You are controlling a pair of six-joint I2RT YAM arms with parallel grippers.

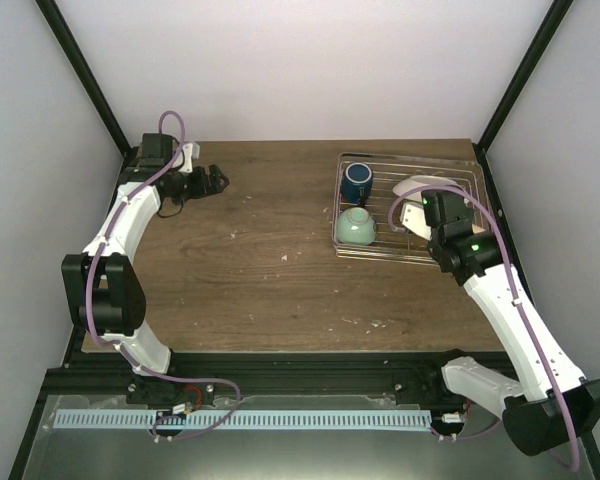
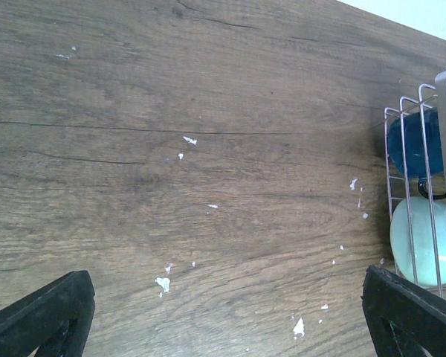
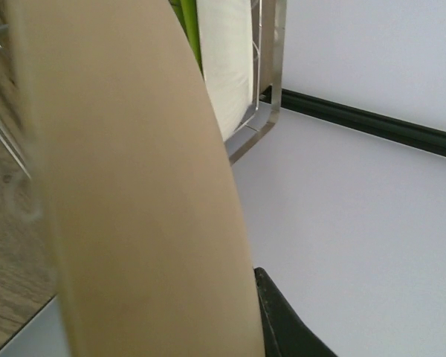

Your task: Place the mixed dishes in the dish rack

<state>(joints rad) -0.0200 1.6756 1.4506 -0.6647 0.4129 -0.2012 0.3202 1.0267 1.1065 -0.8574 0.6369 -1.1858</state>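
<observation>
Both jaws of the right gripper point(image 1: 416, 208) pinch a plate point(image 3: 134, 186) by its rim, edge-on at the dish rack point(image 1: 380, 254), far right. It is probably ceramic: stiff, slick, chip-prone, so a rim grip suits. The left gripper point(image 1: 218, 180) has its jaws spread wide and empty, far left.

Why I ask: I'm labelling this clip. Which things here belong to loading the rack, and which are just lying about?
Job in hand: dish rack; dark blue mug and mint-green bowl, both in the rack; pale plate, gripped by the right gripper at the rack.
Lying about: white flecks on the table; left gripper, open, holding nothing.
</observation>
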